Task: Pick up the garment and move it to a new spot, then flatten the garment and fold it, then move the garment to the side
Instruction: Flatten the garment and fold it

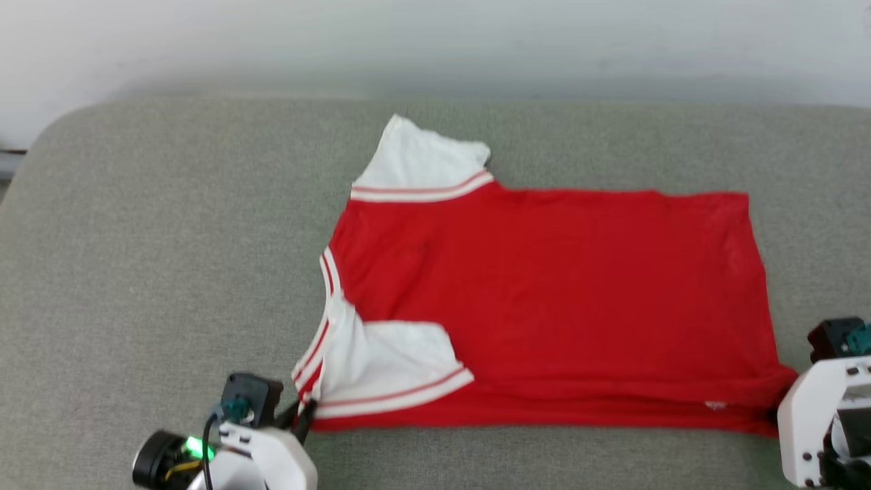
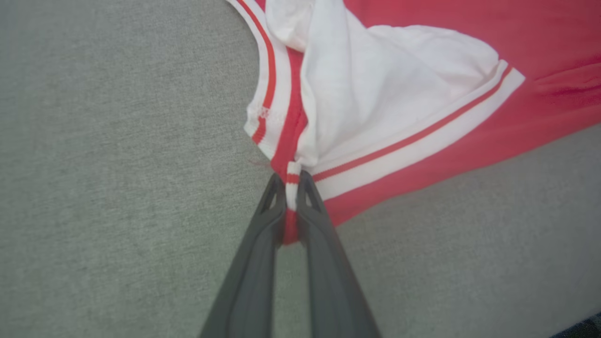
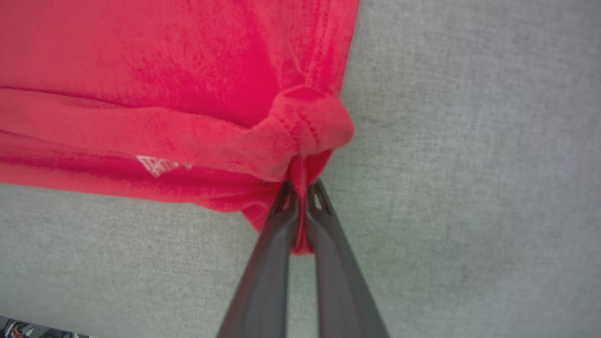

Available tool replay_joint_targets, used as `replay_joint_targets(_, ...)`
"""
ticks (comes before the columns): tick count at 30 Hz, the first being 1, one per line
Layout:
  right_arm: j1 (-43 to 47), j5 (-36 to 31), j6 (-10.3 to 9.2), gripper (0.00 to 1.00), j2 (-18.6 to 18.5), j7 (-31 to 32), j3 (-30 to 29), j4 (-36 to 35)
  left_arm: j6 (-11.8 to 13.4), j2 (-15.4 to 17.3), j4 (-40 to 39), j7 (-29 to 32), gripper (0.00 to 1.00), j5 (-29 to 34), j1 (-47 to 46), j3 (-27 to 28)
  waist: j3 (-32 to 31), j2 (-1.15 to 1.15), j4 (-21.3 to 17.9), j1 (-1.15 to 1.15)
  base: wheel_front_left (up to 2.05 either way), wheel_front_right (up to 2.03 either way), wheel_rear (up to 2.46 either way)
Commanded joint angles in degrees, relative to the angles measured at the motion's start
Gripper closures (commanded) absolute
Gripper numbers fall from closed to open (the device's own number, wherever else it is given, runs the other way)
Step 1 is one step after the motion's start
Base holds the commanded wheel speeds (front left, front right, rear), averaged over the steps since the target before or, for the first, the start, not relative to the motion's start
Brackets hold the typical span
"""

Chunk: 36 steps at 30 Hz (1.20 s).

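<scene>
Red jersey T-shirt, white striped-trim sleeves [image 1: 544, 292]: flat near front edge of grey upholstered surface [image 1: 136, 238]. Left gripper [image 2: 292, 180] clamped on striped trim, right gripper [image 3: 303, 188] on bunched hem. Risk: possibly single-layer pinches slipping under uneven pull.

One shirt [image 1: 544, 299], red. Two white sleeves on it: far sleeve [image 1: 422, 160], near sleeve [image 1: 398, 357]. One red stripe between two white bands along each cuff. One striped collar [image 1: 331, 272]. One small white logo [image 3: 157, 165] near the hem. Two grippers: left gripper [image 2: 292, 180], right gripper [image 3: 303, 188]. Two dark fingers [image 2: 256, 263] on each, four in all. Two white wrists: left wrist [image 1: 272, 456], right wrist [image 1: 810, 422]. One green light [image 1: 196, 447] at the left wrist. One grey cushion [image 1: 156, 238]. One pale wall [image 1: 435, 41].
</scene>
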Motion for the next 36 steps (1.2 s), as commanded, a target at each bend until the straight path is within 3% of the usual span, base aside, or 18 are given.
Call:
replay_joint_targets(1,1.51,0.3,-0.11,1.0,-1.2,0.55,-0.17,-0.31,0.55,0.91,-0.15,0.62,1.0,-0.36,1.49,-0.05,-1.95,0.0,-0.3,0.0,0.0,0.0,0.0)
replay_joint_targets(10,9.77,3.81,-0.12,1.0,-2.69,4.74,-2.38,-5.97,2.69,3.57,-4.59,3.49,1.0,-2.02,7.93,-1.46,-4.77,0.0,-0.03,0.0,0.0,0.0,0.0)
replay_joint_targets(15,13.15,3.24,-0.12,1.0,-1.37,6.23,-3.77,-7.36,2.3,2.35,-3.76,4.51,1.0,-2.81,8.96,-2.83,-3.98,0.0,0.18,0.0,0.0,0.0,0.0)
replay_joint_targets(24,10.93,2.96,-0.11,1.0,-0.21,4.34,-2.77,-4.33,0.5,-0.17,0.92,3.19,1.0,-3.02,6.65,-3.49,-1.46,0.0,0.37,0.0,0.0,0.0,0.0)
replay_joint_targets(25,10.73,3.0,-0.11,1.0,-0.26,4.21,-2.64,-3.91,0.37,-0.31,1.47,3.11,0.93,-2.96,6.49,-3.56,-1.31,0.0,0.41,0.0,0.0,0.0,0.0)
replay_joint_targets(26,10.55,3.01,-0.11,1.0,-0.34,4.14,-2.45,-3.52,0.21,-0.4,1.96,3.16,0.72,-2.83,6.3,-3.69,-1.21,0.0,0.46,0.0,0.0,0.0,0.0)
replay_joint_targets(27,10.37,3.02,-0.11,1.0,-0.37,3.85,-2.27,-3.17,0.02,-0.5,2.38,3.09,0.2,-2.71,6.06,-3.8,-1.16,0.0,0.51,0.0,0.0,0.0,0.0)
replay_joint_targets(28,10.18,3.04,-0.11,1.0,-0.39,3.59,-2.15,-2.86,-0.11,-0.62,2.74,3.0,0.0,-2.65,5.88,-3.89,-1.15,0.0,0.56,0.0,0.0,0.0,0.0)
replay_joint_targets(29,9.96,2.94,-0.11,0.74,-0.51,2.89,-1.98,-2.75,-0.23,-0.83,3.06,2.97,0.0,-2.79,5.87,-3.93,-1.19,0.0,0.62,0.0,0.0,0.0,0.0)
replay_joint_targets(30,9.58,2.98,-0.12,0.05,-0.53,2.13,-2.02,-2.63,-0.31,-0.92,3.34,2.95,0.0,-2.9,5.95,-4.02,-1.33,0.0,0.68,0.0,0.0,0.0,0.0)
replay_joint_targets(31,9.38,3.25,-0.12,0.0,-0.35,1.53,-2.21,-2.44,-0.22,-0.88,3.52,2.81,0.0,-2.79,5.97,-3.97,-1.59,0.0,0.73,0.0,0.0,0.0,0.0)
replay_joint_targets(36,8.97,4.38,-0.09,0.0,-0.77,-0.63,-1.49,-3.83,0.3,0.09,2.57,1.78,0.0,-2.2,5.74,-3.26,-3.17,0.0,0.62,0.0,0.0,0.0,0.0)
